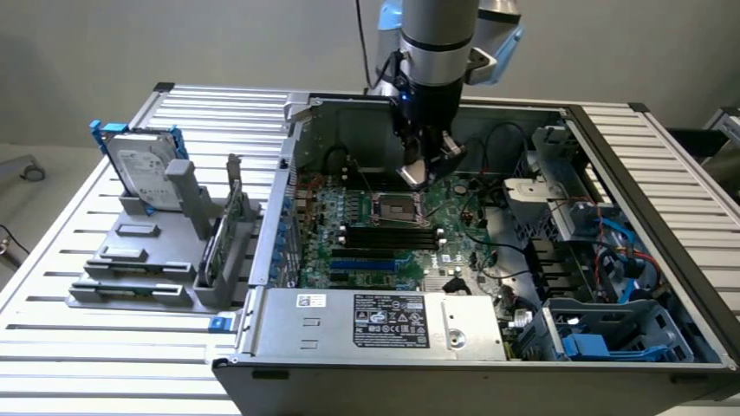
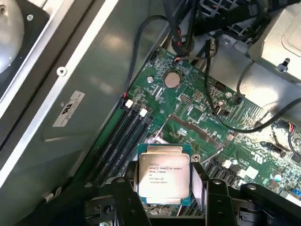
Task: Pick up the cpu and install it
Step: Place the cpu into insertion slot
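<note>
**The gripper (image 1: 420, 168) holds the cpu (image 1: 413, 176) above the motherboard (image 1: 460, 245) inside the open computer case (image 1: 463, 386).**

In the wrist view the cpu (image 2: 163, 173) sits between the two black fingers (image 2: 125, 198). Its pale metal top with printed text faces the camera. The jaws stand wide, closed on two opposite edges of the chip. In the exterior view the chip hangs tilted, a little farther than the square socket (image 1: 391, 208) and toward the exterior view's right of it, not touching it. Below the chip the wrist view shows the green board, the long black memory slots (image 2: 123, 136) and, farther away, a round coin battery (image 2: 172, 80). The power supply (image 1: 393, 321) lies at the near side of the case. Outside the case, at the exterior view's left, a hard drive (image 1: 145, 165) stands upright in a grey stand (image 1: 139, 260).
</note>
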